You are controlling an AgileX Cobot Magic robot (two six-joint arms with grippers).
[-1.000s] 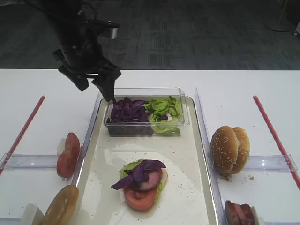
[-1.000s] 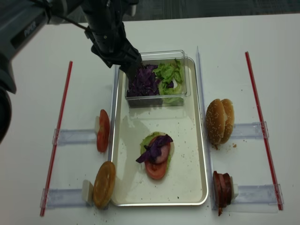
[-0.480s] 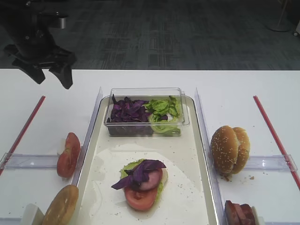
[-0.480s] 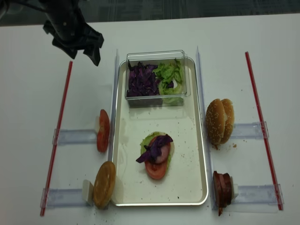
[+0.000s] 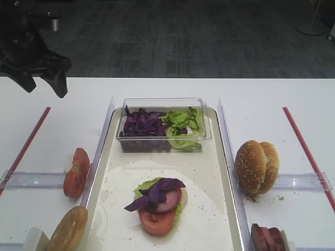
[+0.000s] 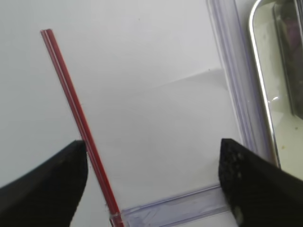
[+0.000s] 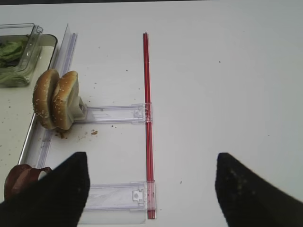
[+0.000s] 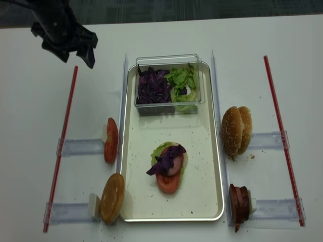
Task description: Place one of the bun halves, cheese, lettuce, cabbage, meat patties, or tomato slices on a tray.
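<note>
- White tabletop point(image 8: 166, 35) under everything, dark carpet point(image 5: 199, 42) behind it.
- Tray point(image 8: 202, 151) in the middle of the tabletop, long side running front to back, cream surface dotted with crumbs.
- Clear plastic box point(image 8: 170, 84) sitting at the far end of the tray, holding cabbage point(image 8: 153, 86) on the left and lettuce point(image 8: 182, 83) on the right.
- Small stack near the front of the tray: tomato slice point(image 8: 168, 182) at the bottom edge, green leaf underneath, pink round piece above, purple strips point(image 8: 166, 159) draped on top.
- Left of the tray, on clear plastic racks: tomato slices point(image 8: 111, 140) standing on edge, and closer to the front a bun half point(image 8: 112, 197) tilted up.
- Right of the tray: bun halves point(image 8: 236, 130) with sesame seeds standing side by side, meat patties point(image 8: 239, 204) on edge nearer the front.
- Red strips point(image 8: 63, 136) along both outer sides of the tabletop.
- Left gripper point(image 8: 74, 51) hovering over the far left corner, well apart from the tray, jaws spread wide, nothing between them.
- Right gripper point(image 7: 150, 189) above bare tabletop beside the right red strip, jaws spread, holding nothing.
</note>
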